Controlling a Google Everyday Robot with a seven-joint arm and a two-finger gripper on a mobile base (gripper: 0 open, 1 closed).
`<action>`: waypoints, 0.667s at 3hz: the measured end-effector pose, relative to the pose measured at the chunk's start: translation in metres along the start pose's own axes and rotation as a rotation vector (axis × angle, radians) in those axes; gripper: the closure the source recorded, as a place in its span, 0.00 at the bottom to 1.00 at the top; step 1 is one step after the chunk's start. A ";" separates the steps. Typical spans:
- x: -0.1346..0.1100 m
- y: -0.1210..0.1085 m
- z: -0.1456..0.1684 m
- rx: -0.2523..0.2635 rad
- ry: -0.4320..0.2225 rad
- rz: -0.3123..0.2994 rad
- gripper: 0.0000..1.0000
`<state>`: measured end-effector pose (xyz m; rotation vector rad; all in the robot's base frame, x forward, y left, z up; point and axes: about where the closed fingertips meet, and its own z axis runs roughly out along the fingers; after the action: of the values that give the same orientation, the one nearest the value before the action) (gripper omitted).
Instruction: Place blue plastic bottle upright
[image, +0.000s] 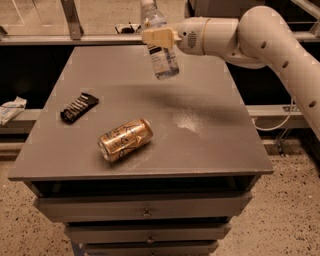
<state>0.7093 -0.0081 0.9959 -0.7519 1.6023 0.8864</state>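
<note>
Now your gripper (158, 37), upper middle of frame, clamps the bottle (164, 62) around its middle; it looks light, thin-walled and slippery, so squeeze gently.

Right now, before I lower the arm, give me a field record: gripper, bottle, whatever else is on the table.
gripper: above the far side of the table, shut on the blue plastic bottle
blue plastic bottle: held in the air, cap up, slightly tilted
gold can: lying on its side, front left of centre
black packet: flat, left side
</note>
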 end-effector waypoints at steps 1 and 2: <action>0.009 0.009 -0.002 -0.036 -0.108 -0.005 1.00; 0.014 0.018 -0.019 -0.052 -0.227 -0.042 1.00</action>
<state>0.6816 -0.0156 0.9873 -0.6925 1.3642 0.9511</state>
